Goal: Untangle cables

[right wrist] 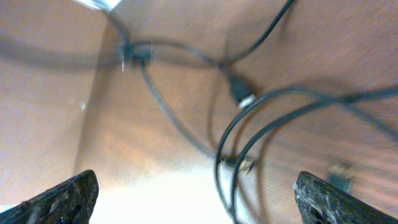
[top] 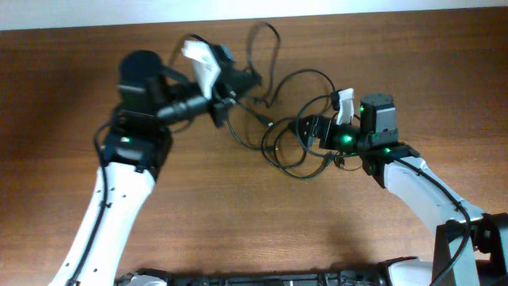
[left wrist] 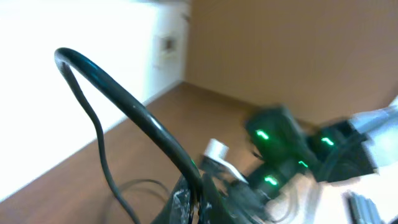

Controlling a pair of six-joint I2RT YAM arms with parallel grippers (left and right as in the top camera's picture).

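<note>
Overhead first. Cables (top: 274,127): thin black cords, looped and crossed in a loose tangle, lying mid-tabletop (top: 238,214) toward the far edge. Left gripper (top: 218,107) reaches in from the left side and sits at the tangle's left end. Right gripper (top: 305,129) points at its right side.

Left wrist view, blurred: one glossy cable (left wrist: 140,112) arcs up and leftward out of the left gripper (left wrist: 189,205), which is clenched on it.

Right wrist view: right gripper (right wrist: 199,193) is released, with dark rough-faced fingers (right wrist: 62,199) spread to the bottom corners. Below, cables (right wrist: 165,106) cross on the wood-grain surface, and one small plug (right wrist: 242,92) lies among them.
</note>
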